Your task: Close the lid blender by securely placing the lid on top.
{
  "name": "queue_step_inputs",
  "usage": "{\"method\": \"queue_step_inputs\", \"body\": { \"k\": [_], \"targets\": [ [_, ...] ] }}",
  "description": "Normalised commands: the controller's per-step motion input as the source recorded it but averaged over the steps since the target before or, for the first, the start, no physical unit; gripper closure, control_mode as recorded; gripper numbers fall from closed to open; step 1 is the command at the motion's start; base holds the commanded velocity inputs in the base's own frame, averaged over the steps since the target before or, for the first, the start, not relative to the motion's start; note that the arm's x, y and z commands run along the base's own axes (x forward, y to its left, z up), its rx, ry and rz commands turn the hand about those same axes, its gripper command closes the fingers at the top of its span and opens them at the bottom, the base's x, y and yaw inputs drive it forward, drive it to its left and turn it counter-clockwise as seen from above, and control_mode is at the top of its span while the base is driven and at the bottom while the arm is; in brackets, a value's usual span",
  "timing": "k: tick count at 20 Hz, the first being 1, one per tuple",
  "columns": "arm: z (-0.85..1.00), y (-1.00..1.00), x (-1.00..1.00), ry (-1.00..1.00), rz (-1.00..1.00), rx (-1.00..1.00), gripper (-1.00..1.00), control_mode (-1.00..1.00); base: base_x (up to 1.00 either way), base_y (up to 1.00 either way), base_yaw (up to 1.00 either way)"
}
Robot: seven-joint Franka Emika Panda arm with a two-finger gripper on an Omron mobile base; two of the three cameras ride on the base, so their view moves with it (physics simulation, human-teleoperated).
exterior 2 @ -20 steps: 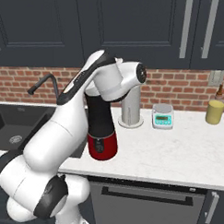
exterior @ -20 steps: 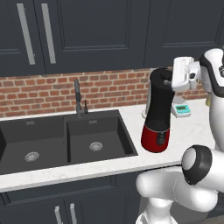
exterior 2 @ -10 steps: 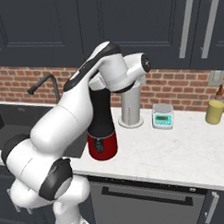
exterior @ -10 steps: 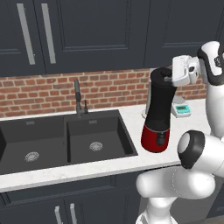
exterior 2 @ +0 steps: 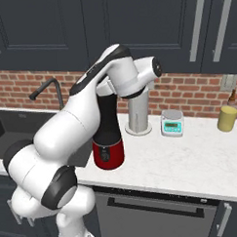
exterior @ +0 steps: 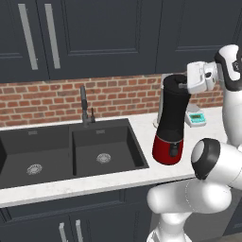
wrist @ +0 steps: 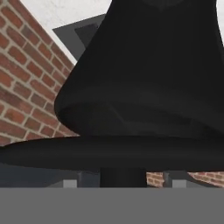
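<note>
The small flat round black lid [wrist: 112, 155] lies edge-on across the hand view as a dark disc, its short knob dropping between the two dark finger tips, but the gripper [wrist: 118, 181] is open around that knob and does not grip the lid. Beyond the disc, along the gripper's line of sight, looms the flared mouth of the tall black cylindrical blender [exterior: 172, 118] on its rounded glossy red base. The jar's long axis stands upright on the white counter [exterior 2: 200, 161], just right of the dark double sink [exterior: 71, 151]. In the left base view the white hand sits at the jar's top, just to its right side at rim height, with a dark disc at the rim; whether the lid already touches the rim or is a little clear of it cannot be told. I judge that the coming move turns on this one relation: the lid must lie flat over the mouth, centred on the upright axis, then go straight down. A tilt or sideways offset could catch the rim. The jar's inside is too dark to show any contents. Behind the blender stands a white cylinder [exterior 2: 138, 114], and to its right a small white and teal scale [exterior 2: 172, 123] and a yellow jar [exterior 2: 227, 118] near the brick wall [exterior: 47, 99].
</note>
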Motion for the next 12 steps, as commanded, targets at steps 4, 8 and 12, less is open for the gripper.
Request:
{"method": "queue_step_inputs", "body": {
  "k": [4,8,12],
  "targets": [
    [-0.07,0.06,-0.02,0.03,0.0,0.0,1.0,-1.0,0.0,0.0,0.0],
    [0.0,0.0,-0.22,0.01,0.0,0.0,1.0,-1.0,0.0,0.0,0.0],
    [0.0,0.08,-0.18,0.02,0.0,0.0,1.0,-1.0,0.0,0.0,0.0]
  ]
}}
